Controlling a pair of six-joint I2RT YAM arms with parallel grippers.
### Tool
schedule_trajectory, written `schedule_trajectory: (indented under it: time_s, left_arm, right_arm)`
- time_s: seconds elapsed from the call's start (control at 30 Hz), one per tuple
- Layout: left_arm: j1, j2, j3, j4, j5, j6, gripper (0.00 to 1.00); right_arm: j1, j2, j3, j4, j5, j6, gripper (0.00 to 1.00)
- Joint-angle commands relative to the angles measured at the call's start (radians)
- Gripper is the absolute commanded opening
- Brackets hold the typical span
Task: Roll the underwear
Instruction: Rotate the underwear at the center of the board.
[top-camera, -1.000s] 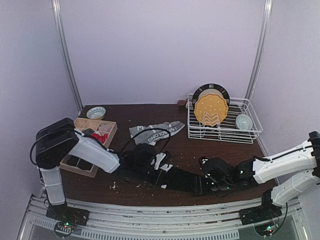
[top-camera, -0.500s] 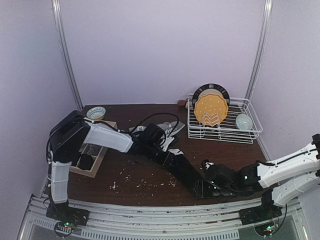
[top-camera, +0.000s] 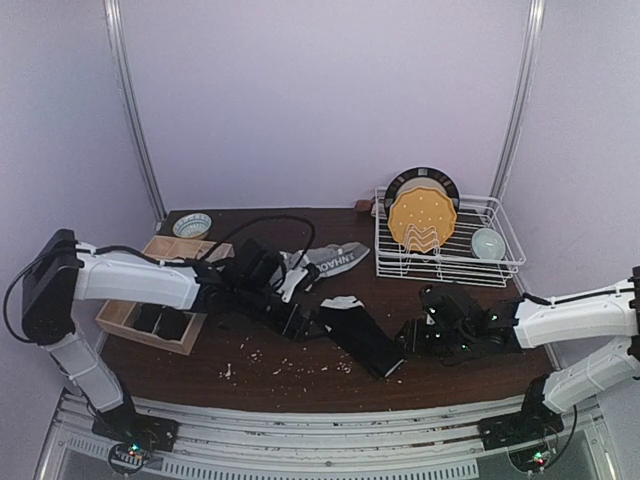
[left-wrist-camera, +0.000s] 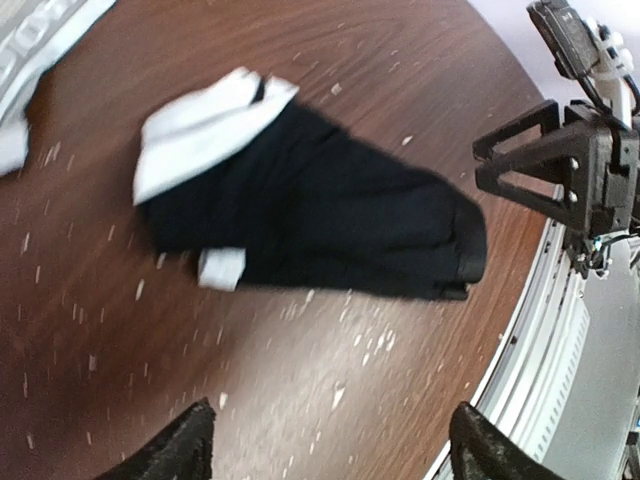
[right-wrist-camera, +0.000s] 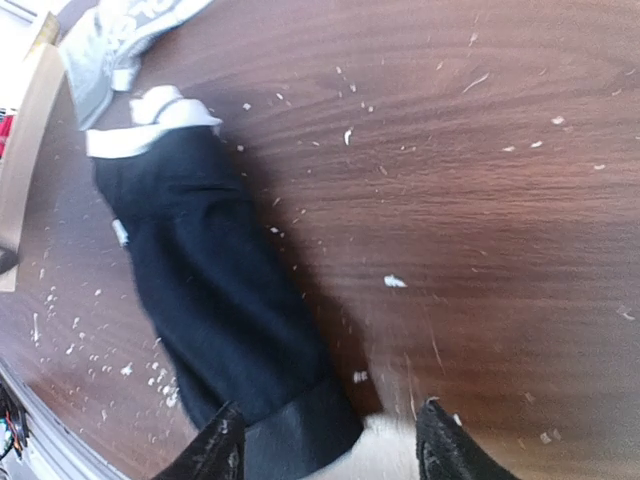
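Though only the top view shows the wire rack (top-camera: 450, 250), wrist views reveal the soft black brief (left-wrist-camera: 320, 220) lying long and white-banded on the table (top-camera: 300, 385), front-left of it. Left fingers (left-wrist-camera: 185, 445) and right fingers (right-wrist-camera: 225, 445) stand spread, gripping nothing.

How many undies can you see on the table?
2. The black underwear lies stretched out in the middle of the table; the grey underwear with white letters lies behind it, toward the dish rack. Others may be hidden.
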Motion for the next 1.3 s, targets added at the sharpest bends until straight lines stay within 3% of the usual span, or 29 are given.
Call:
schedule_trajectory:
  time_s: [0.0, 0.17, 0.43, 0.53, 0.67, 0.77, 0.9, 1.1, 1.27]
  left_arm:
    - [0.003, -0.112, -0.165, 0.059, -0.083, -0.120, 0.75]
    - [0.003, -0.230, -0.295, 0.079, -0.122, -0.155, 0.72]
    - [0.003, -0.314, -0.360, 0.075, -0.164, -0.182, 0.71]
    - [0.003, -0.344, -0.380, 0.060, -0.194, -0.193, 0.71]
    - [0.003, -0.355, -0.379, 0.062, -0.188, -0.197, 0.70]
    - [0.003, -0.325, -0.341, 0.074, -0.159, -0.189, 0.66]
    - [0.002, -0.256, -0.289, 0.113, -0.119, -0.186, 0.55]
    - [0.000, -0.190, -0.274, 0.154, -0.106, -0.216, 0.51]
    - [-0.007, -0.093, -0.208, 0.161, -0.069, -0.212, 0.40]
  right_arm:
    - [-0.019, 0.135, 0.035, 0.140, -0.120, 0.030, 0.53]
    - [0.034, 0.220, 0.005, 0.270, -0.148, 0.139, 0.49]
    - [0.297, 0.407, 0.171, 0.291, -0.083, 0.258, 0.48]
    - [0.367, 0.449, 0.277, 0.194, -0.079, 0.221, 0.50]
    - [0.393, 0.329, 0.325, -0.025, 0.031, 0.131, 0.57]
    - [0.366, 0.233, 0.320, -0.129, 0.121, 0.056, 0.59]
    - [0.231, 0.237, 0.367, -0.148, 0.094, -0.082, 0.54]
    - [0.047, 0.434, 0.563, -0.085, 0.000, -0.264, 0.48]
    - [0.002, 0.646, 0.782, -0.158, -0.024, -0.343, 0.40]
